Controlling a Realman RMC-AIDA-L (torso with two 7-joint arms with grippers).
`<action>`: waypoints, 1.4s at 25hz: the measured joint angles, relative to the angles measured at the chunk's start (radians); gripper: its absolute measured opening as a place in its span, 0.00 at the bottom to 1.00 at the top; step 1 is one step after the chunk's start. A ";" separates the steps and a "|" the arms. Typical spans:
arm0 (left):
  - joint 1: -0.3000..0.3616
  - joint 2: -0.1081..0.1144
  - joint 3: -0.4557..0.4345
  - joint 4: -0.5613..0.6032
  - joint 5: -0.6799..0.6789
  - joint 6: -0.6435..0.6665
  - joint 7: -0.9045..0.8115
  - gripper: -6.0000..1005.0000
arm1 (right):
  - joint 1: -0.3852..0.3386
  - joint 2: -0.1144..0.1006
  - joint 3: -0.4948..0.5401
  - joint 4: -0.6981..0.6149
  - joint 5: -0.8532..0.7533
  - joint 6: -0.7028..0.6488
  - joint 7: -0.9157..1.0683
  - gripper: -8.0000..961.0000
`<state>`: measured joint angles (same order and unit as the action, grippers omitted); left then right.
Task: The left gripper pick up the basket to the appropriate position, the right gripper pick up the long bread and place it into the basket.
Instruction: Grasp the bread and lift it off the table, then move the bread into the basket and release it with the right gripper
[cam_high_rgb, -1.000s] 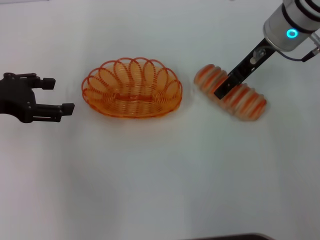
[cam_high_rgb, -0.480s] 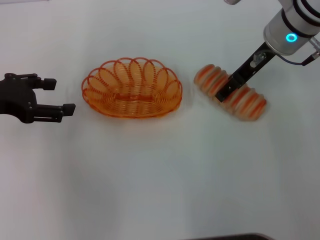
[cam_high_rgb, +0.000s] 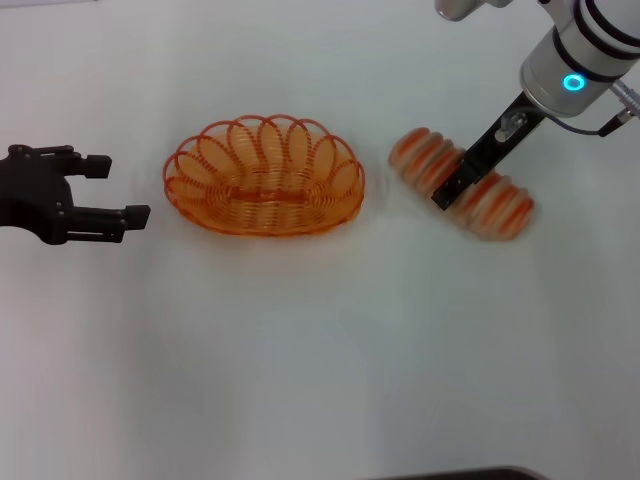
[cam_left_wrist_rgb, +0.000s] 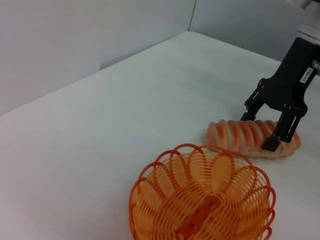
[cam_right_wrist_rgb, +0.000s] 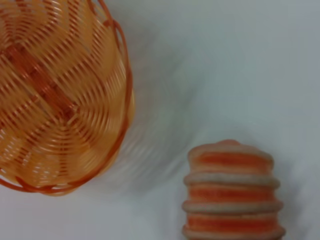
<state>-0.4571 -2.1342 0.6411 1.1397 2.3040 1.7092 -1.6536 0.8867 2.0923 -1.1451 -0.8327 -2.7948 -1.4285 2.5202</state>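
The orange wire basket (cam_high_rgb: 265, 185) stands on the white table, left of centre. The long bread (cam_high_rgb: 500, 205), tan with orange-red stripes, lies on the table just to its right, angled. My right gripper (cam_high_rgb: 455, 185) is down over the middle of the bread. In the left wrist view its fingers (cam_left_wrist_rgb: 280, 132) are spread and straddle the loaf (cam_left_wrist_rgb: 235, 135), one on each side. My left gripper (cam_high_rgb: 120, 190) is open and empty, a short gap left of the basket. The right wrist view shows the basket (cam_right_wrist_rgb: 55, 95) and one end of the bread (cam_right_wrist_rgb: 232, 195).
The white table (cam_high_rgb: 320, 350) is bare in front of the basket and bread. A dark edge (cam_high_rgb: 460, 473) shows at the table's near side. A grey wall (cam_left_wrist_rgb: 75, 30) stands behind the table in the left wrist view.
My right arm has lowered slightly over the bread, its fingers reaching further down beside it. The bread, basket and left gripper have stayed in place.
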 joint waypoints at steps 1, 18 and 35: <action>0.000 0.000 0.000 0.000 0.000 0.000 0.000 0.86 | 0.000 0.000 -0.001 0.001 -0.004 0.003 0.005 0.88; -0.002 -0.001 -0.001 0.000 0.000 -0.002 -0.001 0.86 | -0.003 -0.002 -0.003 -0.004 -0.017 0.019 0.023 0.76; -0.001 0.004 -0.008 0.008 0.000 0.007 0.001 0.86 | 0.096 0.005 0.121 -0.130 -0.050 -0.123 -0.161 0.60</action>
<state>-0.4576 -2.1307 0.6335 1.1481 2.3040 1.7167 -1.6530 0.9827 2.0978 -1.0238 -0.9624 -2.8450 -1.5512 2.3593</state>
